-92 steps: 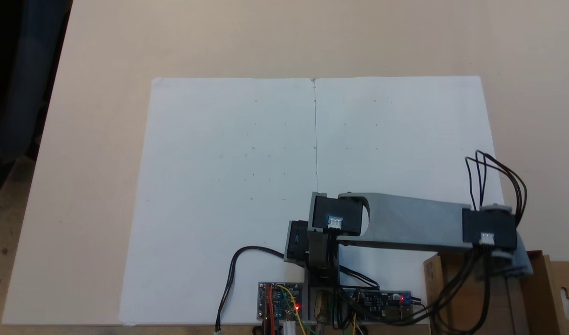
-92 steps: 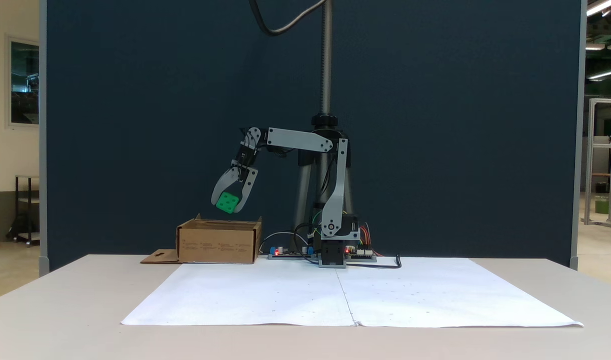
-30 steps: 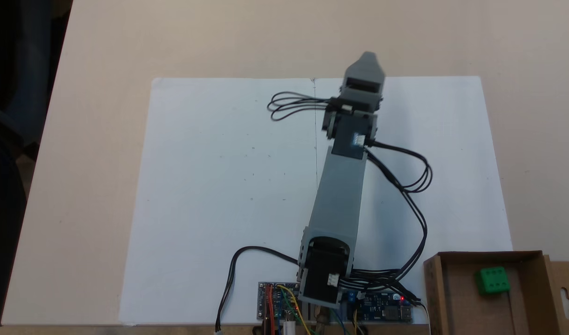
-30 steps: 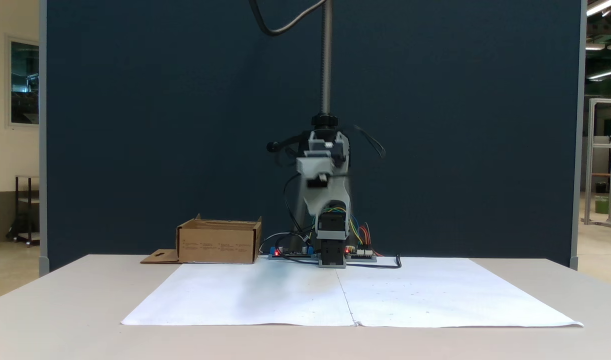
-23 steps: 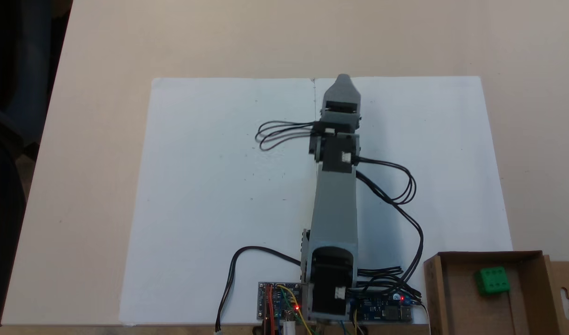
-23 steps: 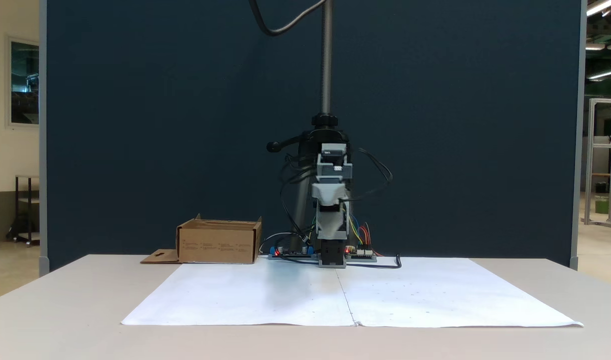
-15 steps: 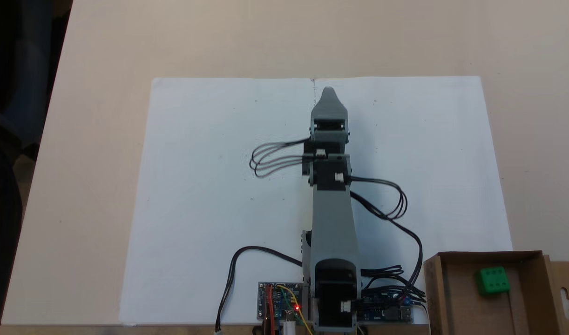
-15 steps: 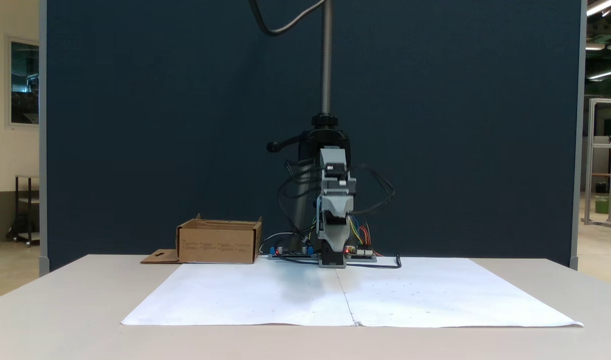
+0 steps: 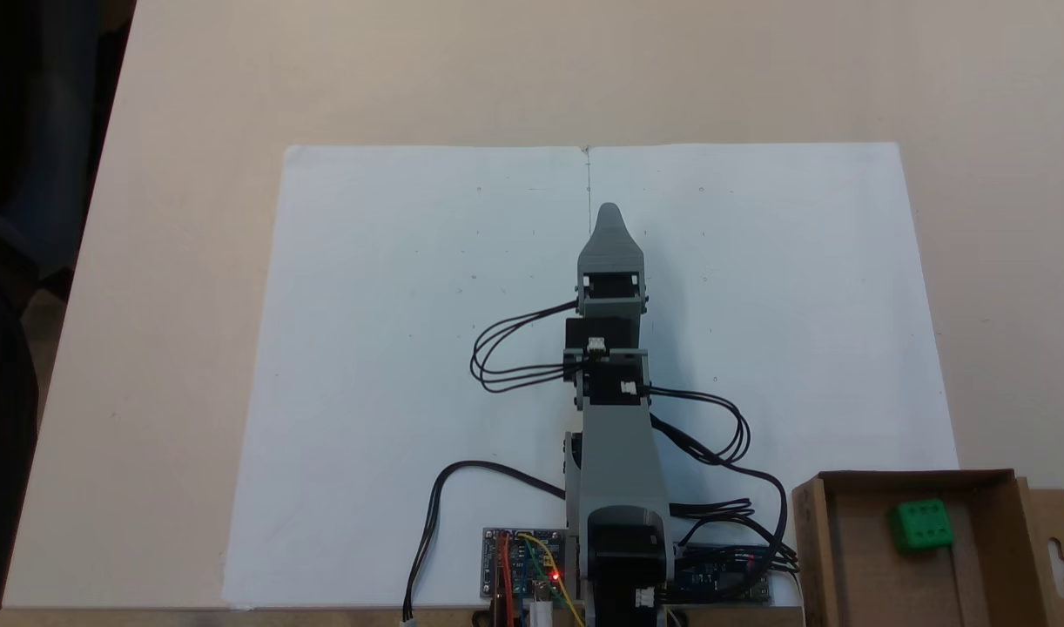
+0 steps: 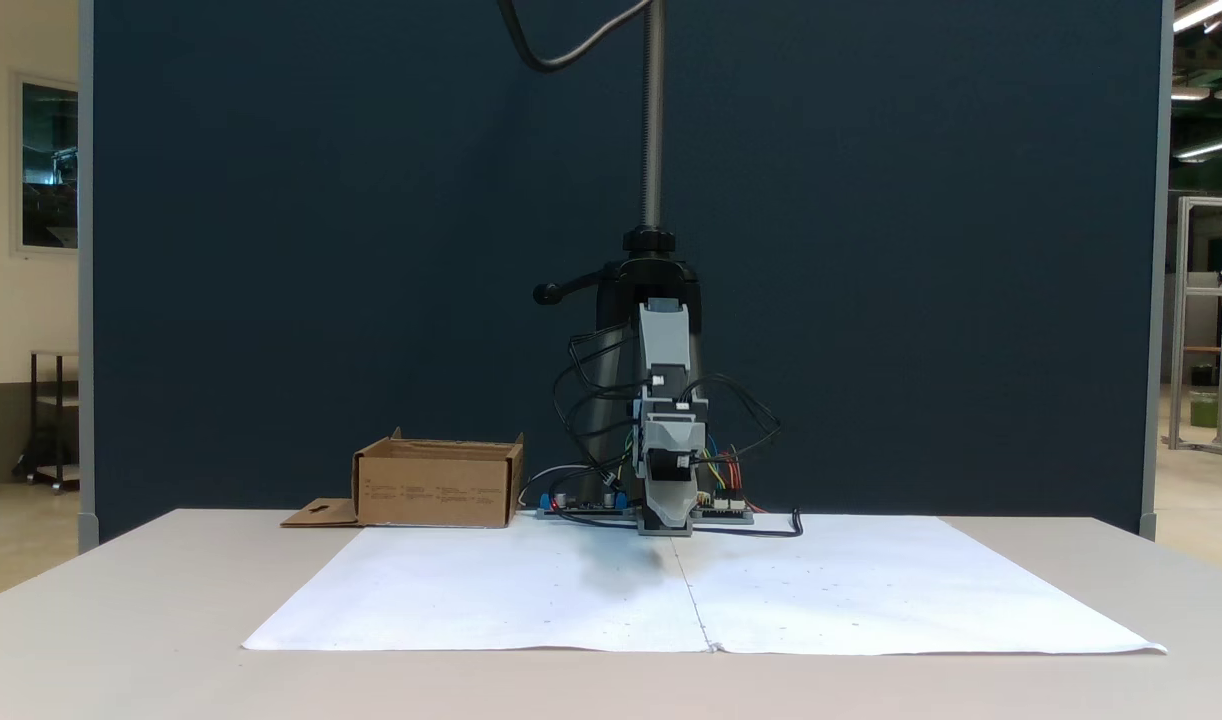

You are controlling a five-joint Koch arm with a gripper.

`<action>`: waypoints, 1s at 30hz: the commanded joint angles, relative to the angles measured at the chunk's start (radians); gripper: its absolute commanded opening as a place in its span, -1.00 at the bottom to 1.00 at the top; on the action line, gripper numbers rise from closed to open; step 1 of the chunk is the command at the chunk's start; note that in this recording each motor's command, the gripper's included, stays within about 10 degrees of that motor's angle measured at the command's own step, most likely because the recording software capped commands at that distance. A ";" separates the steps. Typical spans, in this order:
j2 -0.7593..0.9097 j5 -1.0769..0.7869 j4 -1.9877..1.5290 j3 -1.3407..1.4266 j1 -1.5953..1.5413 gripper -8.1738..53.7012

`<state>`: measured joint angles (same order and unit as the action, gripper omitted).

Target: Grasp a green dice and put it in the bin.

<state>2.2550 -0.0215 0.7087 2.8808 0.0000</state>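
One green dice is lying inside the bin, well apart from the gripper, off to the right of and nearer than the fingers in the view from above. The gripper is pointing out over the white paper, carrying nothing. The jaws are lying one over the other for both cameras, so I cannot tell whether the fingers are spread or pressed together.

Little is looking likely to go wrong, judging the dice as delivered. The main risk is the black cables looping beside the wrist (they are hanging loose) and snagging on a joint as the arm is folding. The gripper is sitting well clear of the paper.

From the side, the bin walls are hiding the dice. From above, the frame edge is cutting off the bin's near part.
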 commanded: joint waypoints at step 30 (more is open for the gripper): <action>0.121 -0.077 0.986 0.250 0.026 0.67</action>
<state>2.2550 -0.0215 1.5800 3.0634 0.0077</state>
